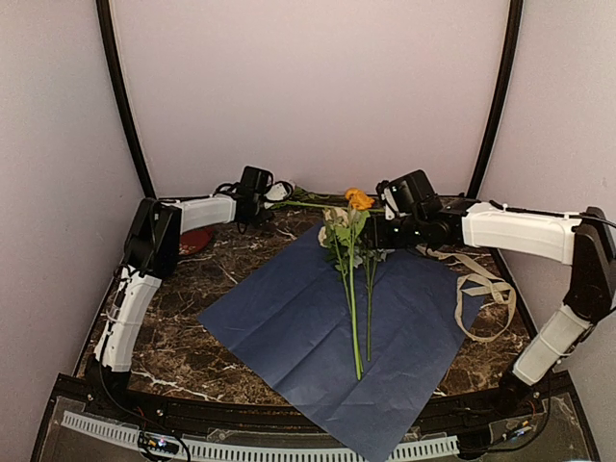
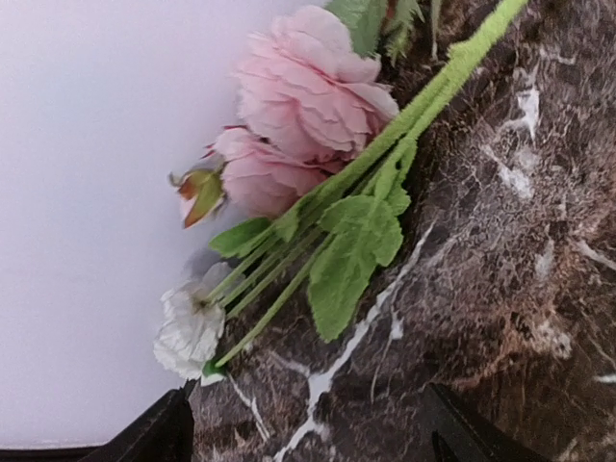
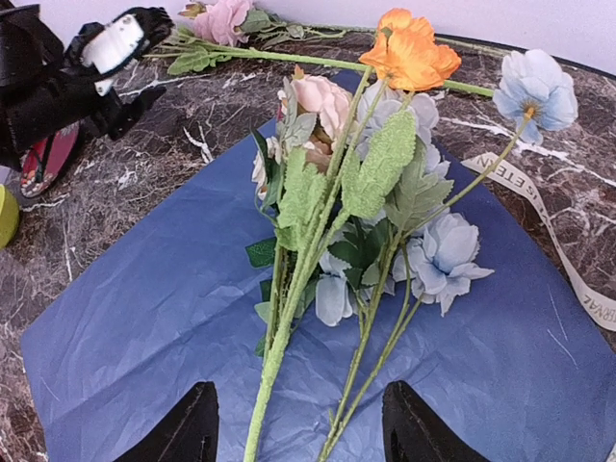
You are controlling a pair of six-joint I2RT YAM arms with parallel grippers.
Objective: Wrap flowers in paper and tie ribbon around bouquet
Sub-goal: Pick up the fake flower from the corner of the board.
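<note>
The paper (image 1: 289, 318) lies flat on the marble table as a diamond, blue face up. On it lie the flowers (image 1: 351, 279), stems toward the near edge and an orange bloom (image 1: 359, 199) at the far end. My right gripper (image 1: 380, 231) is open just over the blooms; in its wrist view the open right gripper (image 3: 303, 433) has two green stems (image 3: 279, 337) running between its fingers, untouched. A separate pink-and-white sprig (image 2: 308, 106) lies on bare marble by the back wall. My left gripper (image 2: 308, 443) is open and empty just short of it. The cream ribbon (image 1: 481, 289) lies looped at the right.
A red object (image 1: 195, 241) lies on the marble at the back left, beside the left arm. A yellow-green thing (image 3: 5, 217) shows at the left edge of the right wrist view. White walls and black frame poles (image 1: 123, 106) close in the back and sides.
</note>
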